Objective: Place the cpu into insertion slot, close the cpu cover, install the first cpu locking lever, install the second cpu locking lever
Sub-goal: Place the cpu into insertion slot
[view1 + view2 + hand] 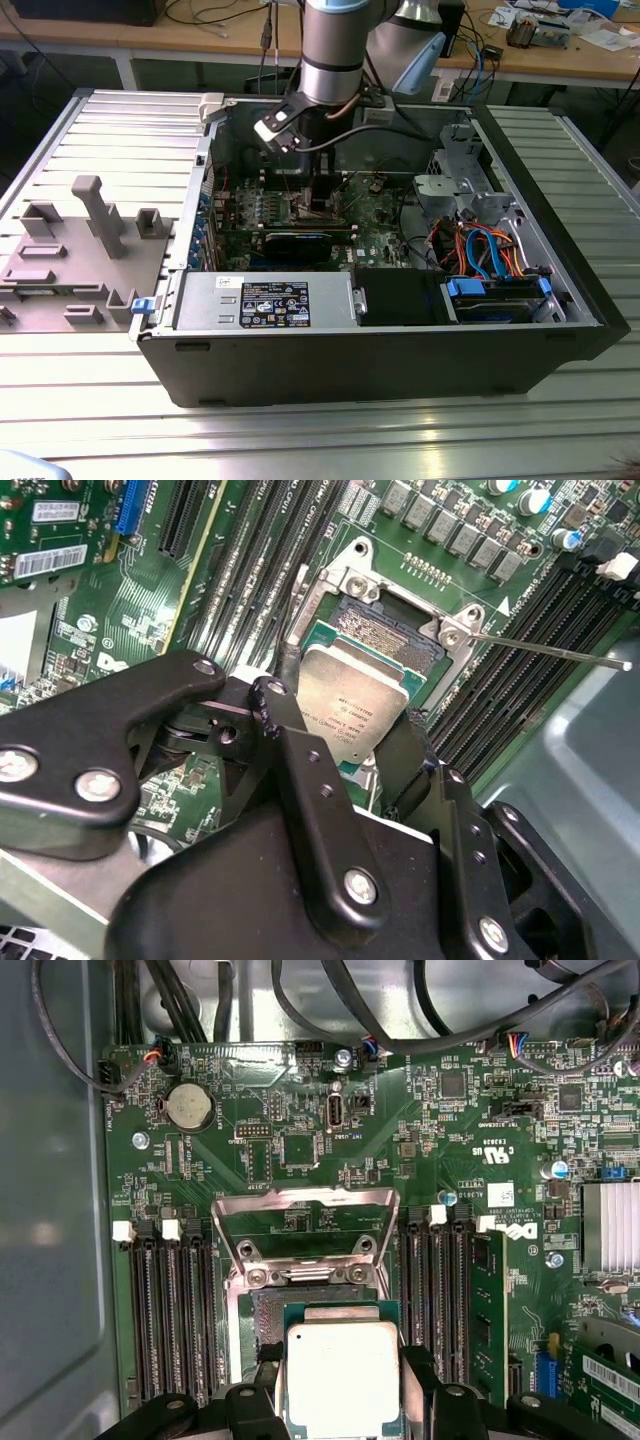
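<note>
Pincer (340,1368) clamped on the cpu (343,1385), one black finger (425,1380) on each of two opposite edges, silvery top facing up. In both wrist views the cpu hangs over the near part of the insertion slot (268,1310), whose dark contact field is exposed beyond it; whether the cpu touches the slot cannot be told. The cpu cover (300,1198) is swung open on the far side of the slot, and a thin locking lever (550,648) sticks out sideways, unlatched. The exterior view places the work inside the open computer case (400,340) on the slatted bench (320,430). Likely hazards: the cpu appears offset from the slot's frame, so a lowering made askew could bend contacts or rest a corner on the metal rim; the fingers could also catch that rim.
</note>
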Robot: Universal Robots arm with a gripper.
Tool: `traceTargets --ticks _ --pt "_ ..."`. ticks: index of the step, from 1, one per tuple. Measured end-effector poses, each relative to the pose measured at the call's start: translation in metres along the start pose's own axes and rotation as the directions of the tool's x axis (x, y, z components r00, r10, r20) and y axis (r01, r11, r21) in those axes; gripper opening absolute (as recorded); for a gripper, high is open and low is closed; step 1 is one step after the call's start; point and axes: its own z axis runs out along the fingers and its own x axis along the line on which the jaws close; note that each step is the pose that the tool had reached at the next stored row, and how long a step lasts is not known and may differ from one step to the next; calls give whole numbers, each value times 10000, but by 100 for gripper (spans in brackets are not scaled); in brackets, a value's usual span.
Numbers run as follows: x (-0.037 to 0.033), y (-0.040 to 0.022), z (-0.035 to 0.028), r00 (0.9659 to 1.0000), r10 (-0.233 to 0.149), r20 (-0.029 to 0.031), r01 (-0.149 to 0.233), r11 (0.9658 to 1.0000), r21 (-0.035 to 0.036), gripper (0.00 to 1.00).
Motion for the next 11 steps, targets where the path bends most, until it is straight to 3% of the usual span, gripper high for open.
traceTargets --ticks 11 --pt "2 -25 15 10000 1 0 -1 10000 0 55"
